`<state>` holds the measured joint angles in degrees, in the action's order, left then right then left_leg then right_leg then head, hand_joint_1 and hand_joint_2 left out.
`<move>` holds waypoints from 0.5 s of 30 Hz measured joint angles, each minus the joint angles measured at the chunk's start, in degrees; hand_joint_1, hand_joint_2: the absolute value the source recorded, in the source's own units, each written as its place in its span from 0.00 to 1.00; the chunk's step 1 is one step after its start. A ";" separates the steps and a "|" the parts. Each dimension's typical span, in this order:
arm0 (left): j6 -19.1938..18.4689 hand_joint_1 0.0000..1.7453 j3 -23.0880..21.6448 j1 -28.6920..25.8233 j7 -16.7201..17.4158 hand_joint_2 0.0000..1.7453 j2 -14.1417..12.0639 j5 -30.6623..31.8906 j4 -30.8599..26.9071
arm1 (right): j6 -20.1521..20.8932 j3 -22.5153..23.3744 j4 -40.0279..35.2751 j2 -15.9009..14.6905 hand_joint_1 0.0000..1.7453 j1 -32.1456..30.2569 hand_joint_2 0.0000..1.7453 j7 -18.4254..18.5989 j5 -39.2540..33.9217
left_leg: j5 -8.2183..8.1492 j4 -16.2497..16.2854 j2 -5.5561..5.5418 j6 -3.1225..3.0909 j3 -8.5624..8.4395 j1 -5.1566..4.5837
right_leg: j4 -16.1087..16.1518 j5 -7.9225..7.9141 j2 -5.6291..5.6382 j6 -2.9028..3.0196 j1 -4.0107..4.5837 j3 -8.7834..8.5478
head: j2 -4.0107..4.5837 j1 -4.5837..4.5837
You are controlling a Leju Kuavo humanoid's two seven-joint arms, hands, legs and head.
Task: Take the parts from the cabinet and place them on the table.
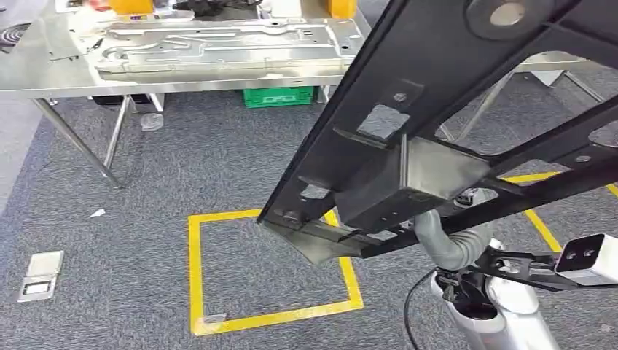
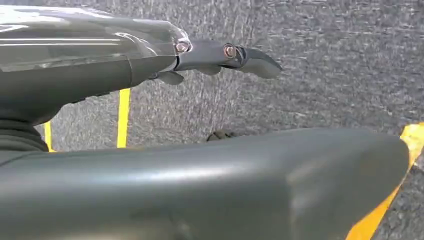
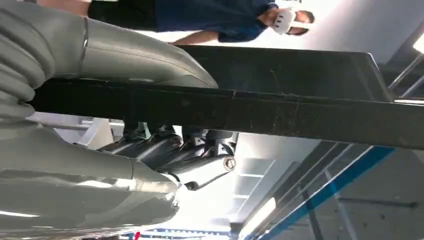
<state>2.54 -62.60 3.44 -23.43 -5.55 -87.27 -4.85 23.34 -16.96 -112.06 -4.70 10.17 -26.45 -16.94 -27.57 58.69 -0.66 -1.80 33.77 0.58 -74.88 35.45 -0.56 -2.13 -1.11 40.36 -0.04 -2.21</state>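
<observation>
Over the grey carpet, the right robot hand [image 3: 165, 150] grips the black frame part [image 1: 437, 138]; the left robot hand [image 2: 220, 55] hangs empty, fingers extended. Carrying step: next, reach the tabletop [image 1: 44, 76] ahead.

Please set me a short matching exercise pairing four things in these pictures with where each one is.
Things:
1. long black metal frame part
2. flat silver sheet-metal panel
3. green plastic crate
4. yellow tape square

Places:
A. under the steel table
B. stuck on the grey carpet
C. lying on the table top
D. gripped by the right robot hand

Pairs: 1-D, 2-C, 3-A, 4-B.
</observation>
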 joint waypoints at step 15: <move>-0.61 0.00 -0.02 -0.31 -0.68 1.00 0.02 0.00 0.00 | 1.92 1.90 -0.44 -0.11 1.00 -1.35 1.00 -0.57 -1.01 | -6.75 16.91 -0.11 2.83 8.46 0.68 | 18.92 -7.27 0.22 2.76 0.67 -9.25 | 0.00 -0.13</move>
<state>1.92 -62.62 3.12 -24.11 -5.53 -87.27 -4.85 25.27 -15.06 -112.50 -4.81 8.82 -27.02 -17.94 -34.32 75.60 -0.78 1.04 42.23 1.26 -55.96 28.18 -0.34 0.63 -0.44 31.11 -0.04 -2.34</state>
